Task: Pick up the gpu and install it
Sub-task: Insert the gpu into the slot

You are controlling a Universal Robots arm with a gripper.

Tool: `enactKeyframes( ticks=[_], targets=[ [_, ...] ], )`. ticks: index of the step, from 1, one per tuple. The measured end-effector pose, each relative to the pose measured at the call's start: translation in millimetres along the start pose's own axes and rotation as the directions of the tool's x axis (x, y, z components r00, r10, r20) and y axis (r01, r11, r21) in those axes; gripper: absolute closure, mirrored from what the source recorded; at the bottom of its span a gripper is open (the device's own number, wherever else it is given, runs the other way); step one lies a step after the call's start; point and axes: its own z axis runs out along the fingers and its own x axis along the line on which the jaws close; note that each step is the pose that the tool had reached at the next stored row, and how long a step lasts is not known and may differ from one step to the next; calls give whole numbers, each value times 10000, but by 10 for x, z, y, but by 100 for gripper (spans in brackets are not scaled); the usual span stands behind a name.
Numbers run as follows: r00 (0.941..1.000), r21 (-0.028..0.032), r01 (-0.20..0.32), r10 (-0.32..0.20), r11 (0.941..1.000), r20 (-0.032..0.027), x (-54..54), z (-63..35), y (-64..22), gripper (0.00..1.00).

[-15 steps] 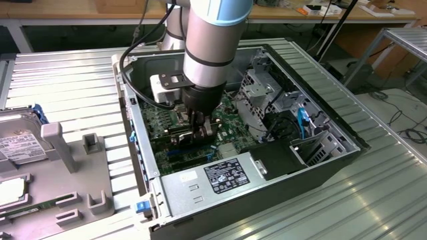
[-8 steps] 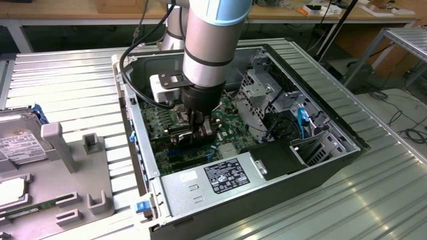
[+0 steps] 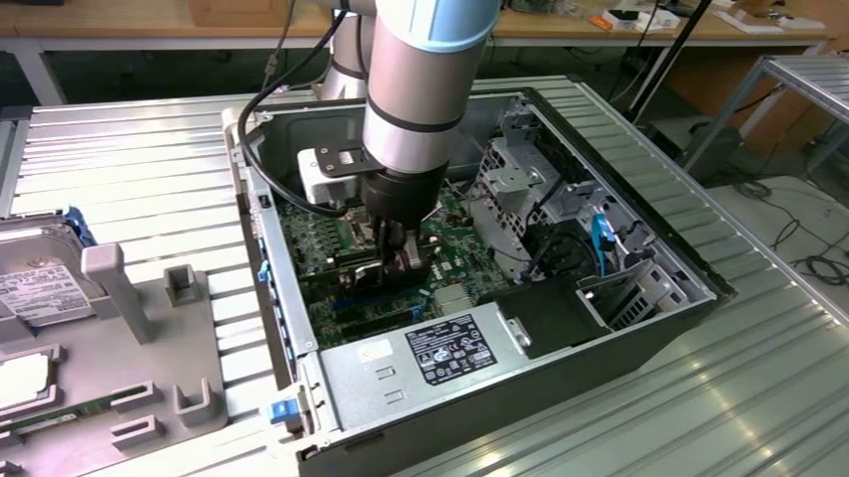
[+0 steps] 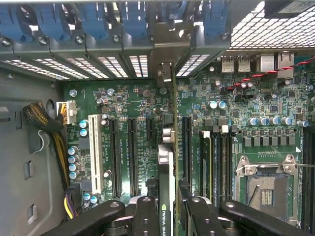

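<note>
Gpu [image 3: 398, 260] is sitting edge-on between the fingers of the gripper [image 3: 394, 260] in the exterior view, hanging low inside the open computer case [image 3: 690, 263] over the green motherboard [image 3: 458, 214]. The arm's grey wrist section [image 3: 418, 89] is reaching straight down into the case, and the silver power supply with its white label [image 3: 451, 350] is lying nearer the camera. On the tray at the exterior view's left, a hard drive [image 3: 40, 283] is resting well apart from the work.

In the wrist view, the card [image 4: 167, 187] is showing as a thin upright edge running away from the camera, its metal end bracket [image 4: 165, 73] reaching toward the slotted rear panel [image 4: 118, 64]. The two black fingers [image 4: 145, 216] are pressing against its flat faces from either side, so the claw is gripping the card. The lower edge is lining up with a gap between the black expansion slots [image 4: 132, 152] and the memory slots [image 4: 216, 162]; whether it is already seated I cannot tell.

I judge the card to be light and stiff but fragile, with exposed components, so holding it by the flat faces near the top edge seems right, keeping pressure off the connector edge.
</note>
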Motion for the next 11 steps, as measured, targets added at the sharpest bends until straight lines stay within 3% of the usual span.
enactKeyframes(
  ticks=[11],
  targets=[
    [10000, 6, 2, -2, 10000, 9, -25, 6, -1, 73]
  ],
)
